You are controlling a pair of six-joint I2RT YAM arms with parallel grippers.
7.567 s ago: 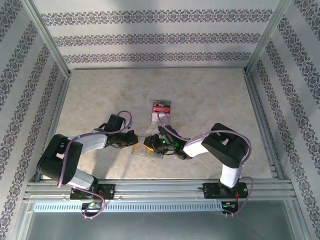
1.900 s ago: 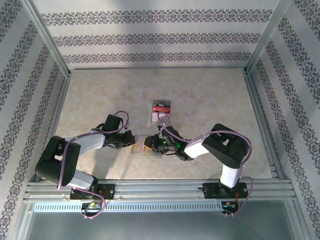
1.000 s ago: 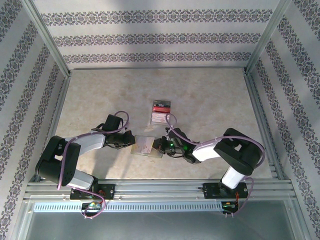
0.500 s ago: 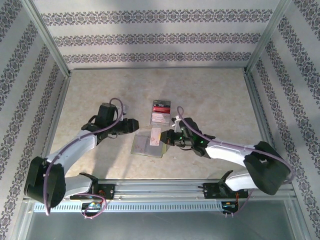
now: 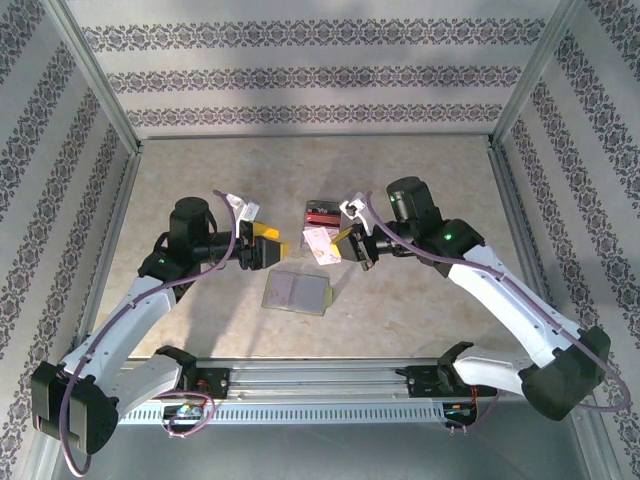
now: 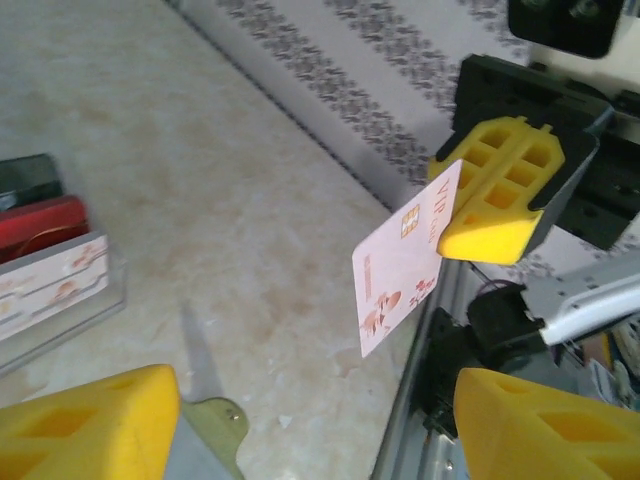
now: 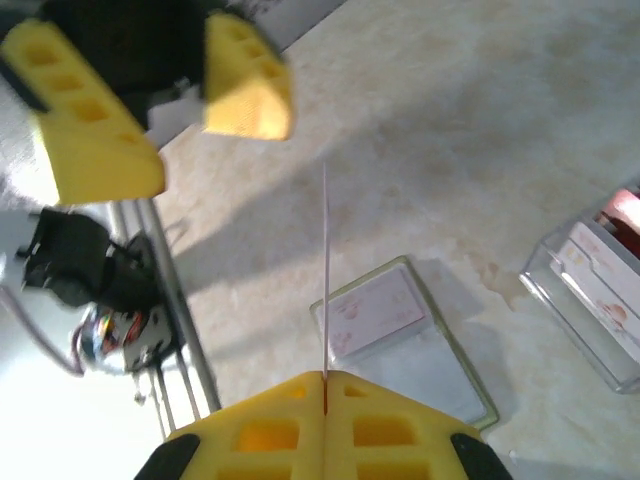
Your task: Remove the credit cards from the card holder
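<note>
Pale pink-printed card [image 6: 405,262] pinched at one edge by the right gripper [image 7: 325,380], jaws clamped on it, held up off the table [image 5: 430,170]. Left gripper [image 5: 268,246] faces it with jaws apart, holding nothing. Card holder [image 5: 297,292] lies open flat on the table, below and between the two grippers. Second card [image 7: 375,312] sits in its pocket. Clear tray [image 5: 322,214] just behind.

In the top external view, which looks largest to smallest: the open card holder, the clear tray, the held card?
1. card holder, lying open: clearly largest.
2. clear tray.
3. held card: looks smallest, though it is lifted nearer the camera.
</note>
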